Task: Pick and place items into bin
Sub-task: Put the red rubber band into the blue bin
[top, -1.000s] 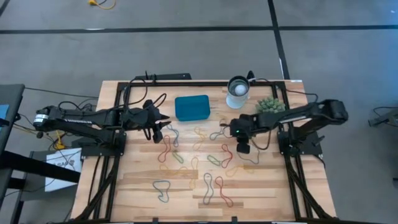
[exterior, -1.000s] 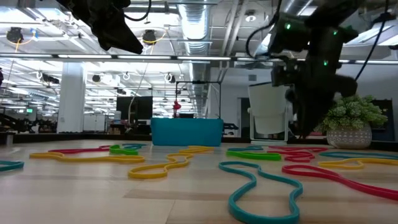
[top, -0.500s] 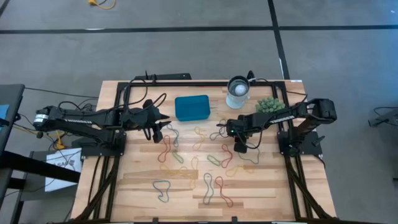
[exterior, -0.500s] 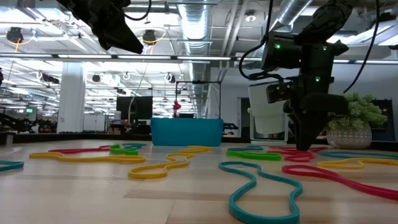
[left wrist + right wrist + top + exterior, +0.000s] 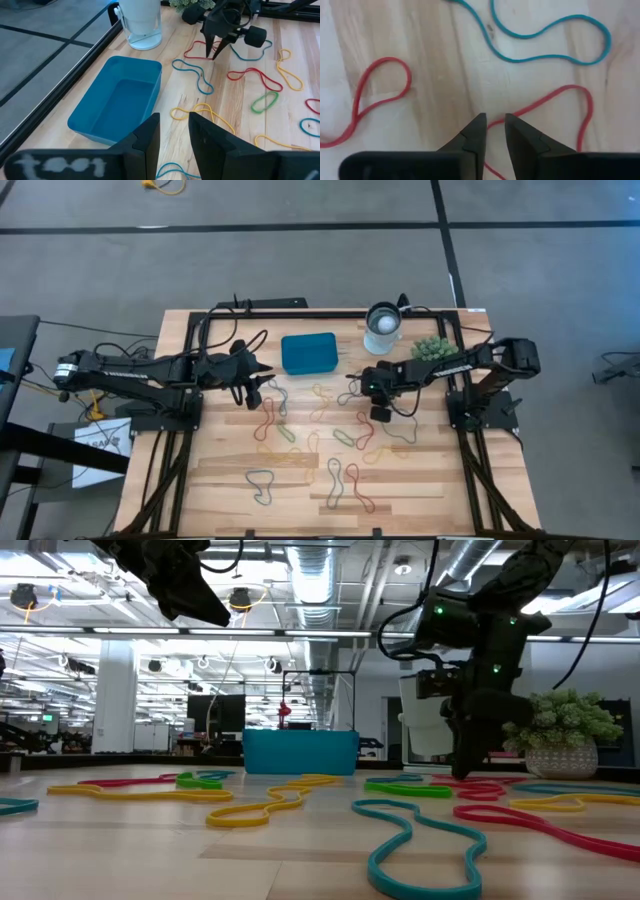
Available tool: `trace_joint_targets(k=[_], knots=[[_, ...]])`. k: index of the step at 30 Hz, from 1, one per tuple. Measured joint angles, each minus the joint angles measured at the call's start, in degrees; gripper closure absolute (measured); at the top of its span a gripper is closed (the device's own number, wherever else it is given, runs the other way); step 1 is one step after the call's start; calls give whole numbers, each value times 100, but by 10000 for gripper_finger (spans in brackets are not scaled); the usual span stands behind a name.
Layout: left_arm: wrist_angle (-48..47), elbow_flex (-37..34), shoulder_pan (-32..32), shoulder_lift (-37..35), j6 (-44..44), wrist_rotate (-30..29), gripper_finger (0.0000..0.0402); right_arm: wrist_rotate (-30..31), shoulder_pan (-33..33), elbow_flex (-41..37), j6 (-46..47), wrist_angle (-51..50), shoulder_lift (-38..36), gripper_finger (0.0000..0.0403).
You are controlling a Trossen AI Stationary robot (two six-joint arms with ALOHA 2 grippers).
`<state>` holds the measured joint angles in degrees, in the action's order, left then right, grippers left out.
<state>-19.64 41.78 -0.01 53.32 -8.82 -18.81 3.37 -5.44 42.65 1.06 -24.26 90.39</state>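
So my right gripper (image 5: 493,131) is down low over the table (image 5: 430,500), a bit toward the right edge from the middle and in the far half, with its fingers nearly together, just a slim gap and nothing clamped in it yet. A red band (image 5: 555,107) runs right under the tips, which is why I'm parked here: I figure lining the gap up across that thin strand is the only way to pinch something so flat. A teal band (image 5: 545,35) loops just beyond it, so I'd guess there's some risk of snagging the wrong one. The bin (image 5: 309,352) sits near the far edge, about centre, and in my left wrist view it looks totally empty, bare blue floor, no bands in it. All the other bands (image 5: 300,440) are scattered flat over the middle and near part of the table. My left gripper (image 5: 174,132) hangs above the table just on the left of the bin, waiting, fingers with a narrow gap and holding nothing. The white cup (image 5: 382,328) and the little plant (image 5: 436,347) stand by the far right corner.
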Motion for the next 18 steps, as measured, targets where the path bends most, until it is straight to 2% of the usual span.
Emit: trace_joint_targets(k=[9, 18], knots=[[-20, 0, 0, 0, 0, 0, 307, -26, 9, 7, 347, -574, -9, 352], [-20, 0, 0, 0, 26, 0, 307, -63, 9, 2, 347, -519, -11, 354]])
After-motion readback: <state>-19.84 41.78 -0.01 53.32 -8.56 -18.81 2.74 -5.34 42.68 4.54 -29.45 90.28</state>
